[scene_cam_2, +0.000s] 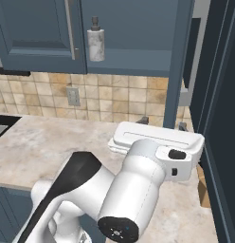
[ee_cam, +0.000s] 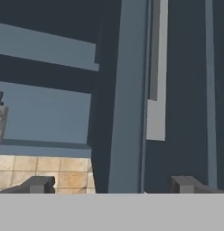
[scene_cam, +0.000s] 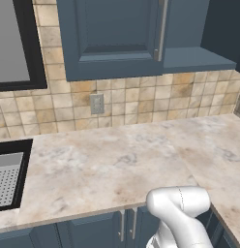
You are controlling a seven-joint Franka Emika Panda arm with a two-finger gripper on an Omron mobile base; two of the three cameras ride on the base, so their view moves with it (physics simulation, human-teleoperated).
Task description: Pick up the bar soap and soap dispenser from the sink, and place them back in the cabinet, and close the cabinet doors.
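The soap dispenser [scene_cam_2: 95,42], a white-grey bottle with a dark pump, stands upright on the blue shelf of the cabinet [scene_cam: 194,59]. It also shows at the left edge of the hand view as the soap dispenser [ee_cam: 0,121]. My gripper [scene_cam_2: 162,122] hangs over the counter, below and to the right of the bottle. It is open with nothing between its fingertips [ee_cam: 39,184]. It faces the edge of the swung-out right cabinet door [ee_cam: 127,113]. The left cabinet door [scene_cam: 112,34] lies flat against the cabinet front. The sink [scene_cam: 15,143] is far left. The bar soap is out of view.
A grey perforated tray [scene_cam: 7,178] lies in the sink. The marble counter [scene_cam: 112,160] runs right into a corner, with a wall socket [scene_cam: 97,103] on the tiled wall behind. A long silver handle [ee_cam: 155,108] runs along the open door.
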